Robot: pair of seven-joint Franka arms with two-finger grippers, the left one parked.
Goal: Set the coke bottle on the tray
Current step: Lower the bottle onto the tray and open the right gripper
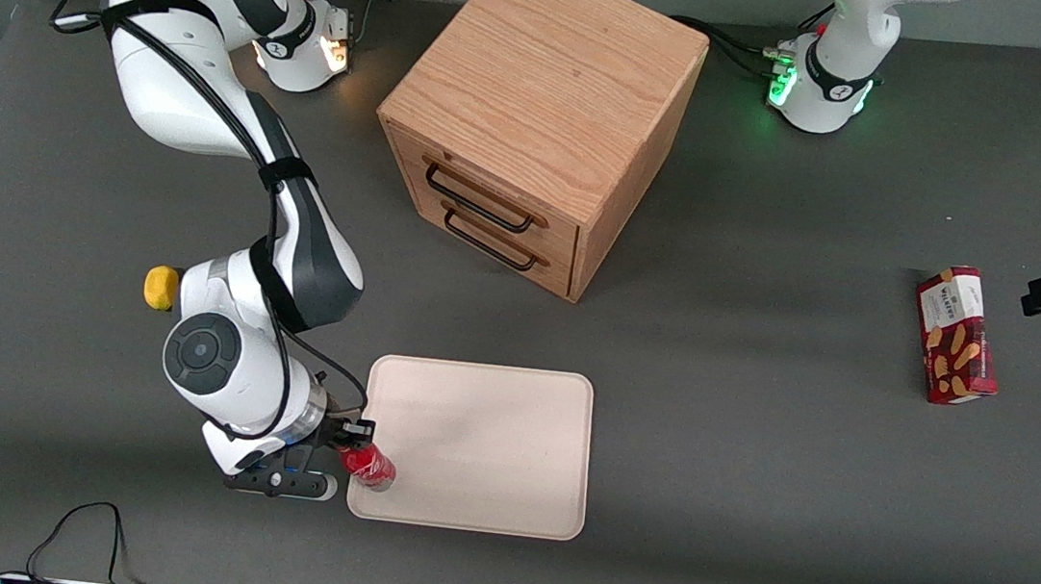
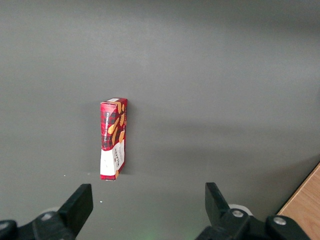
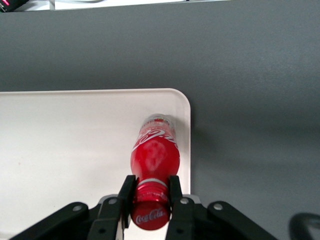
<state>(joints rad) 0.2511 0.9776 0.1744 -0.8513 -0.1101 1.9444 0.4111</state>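
While gripper [image 3: 149, 196] clamps its neck | coke bottle [image 3: 154, 155] upright | on tray [image 1: 504, 445] corner

A red biscuit box [image 2: 114, 138] lies on the grey table [image 2: 225, 75].

coke bottle [image 3: 154, 152]: glossy red plastic | tray [image 1: 485, 443]: smooth matt | drawer cabinet [image 1: 539, 120]: grained wood | table [image 1: 755, 452]: matt grey

Even overhead light, soft shadows, all views sharp.
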